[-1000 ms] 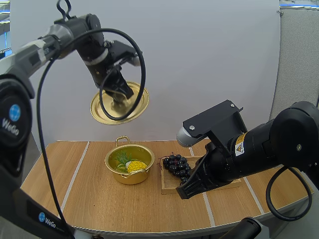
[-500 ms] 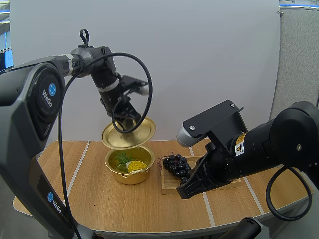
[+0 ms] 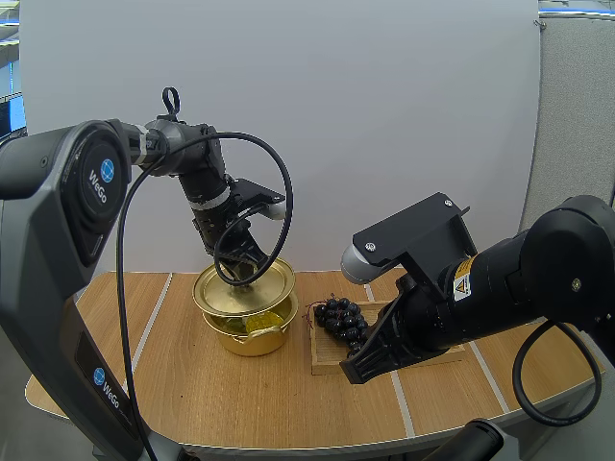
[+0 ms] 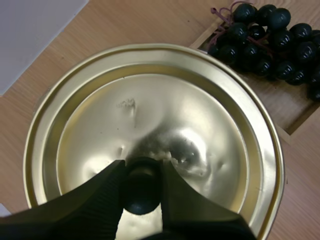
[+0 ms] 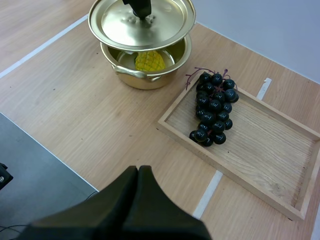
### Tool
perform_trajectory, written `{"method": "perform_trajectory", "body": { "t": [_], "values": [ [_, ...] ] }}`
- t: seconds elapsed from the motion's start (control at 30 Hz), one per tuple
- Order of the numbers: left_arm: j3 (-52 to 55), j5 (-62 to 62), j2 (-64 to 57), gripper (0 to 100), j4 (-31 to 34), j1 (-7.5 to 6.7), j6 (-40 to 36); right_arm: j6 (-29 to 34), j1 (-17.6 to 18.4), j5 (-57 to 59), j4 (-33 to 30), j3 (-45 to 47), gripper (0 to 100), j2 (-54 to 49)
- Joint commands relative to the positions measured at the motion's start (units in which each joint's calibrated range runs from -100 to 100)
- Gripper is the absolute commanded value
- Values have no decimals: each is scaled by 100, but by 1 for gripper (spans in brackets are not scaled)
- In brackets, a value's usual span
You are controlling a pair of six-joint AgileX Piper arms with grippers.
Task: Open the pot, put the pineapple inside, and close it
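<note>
The gold lid (image 3: 244,288) hovers just above the gold pot (image 3: 252,329), tilted slightly, its black knob (image 4: 142,185) pinched by my left gripper (image 3: 240,276). The same lid (image 5: 141,22) covers most of the pot (image 5: 145,70) in the right wrist view, and the yellow pineapple (image 5: 149,60) shows inside through the gap under it. My right gripper (image 5: 138,175) is shut on nothing, its fingers together as one wedge, over the table in front of the wooden tray (image 5: 280,165). In the high view my right gripper (image 3: 354,369) sits low at the tray's front left corner.
A bunch of dark grapes (image 3: 342,319) lies on the left end of the wooden tray (image 3: 423,357), right of the pot. The same grapes (image 4: 270,37) show beside the lid. The table's front edge (image 5: 45,145) runs close below my right gripper.
My left gripper has carried the lid down from high above the table to just over the pot's rim. The right arm has not moved.
</note>
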Motion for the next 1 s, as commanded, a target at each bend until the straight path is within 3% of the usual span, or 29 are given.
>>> {"method": "perform_trajectory", "body": {
  "t": [0.0,0.57,0.97],
  "values": [
    [193,-1018,172,0,18,-11,136,14,-25,-96,-32,7,0,-54],
    [193,-1516,944,0,-47,-11,136,14,-25,-96,-32,7,0,-54],
    [193,-1036,999,0,-47,-11,136,14,-25,-96,-32,7,0,-54]
  ]
}}
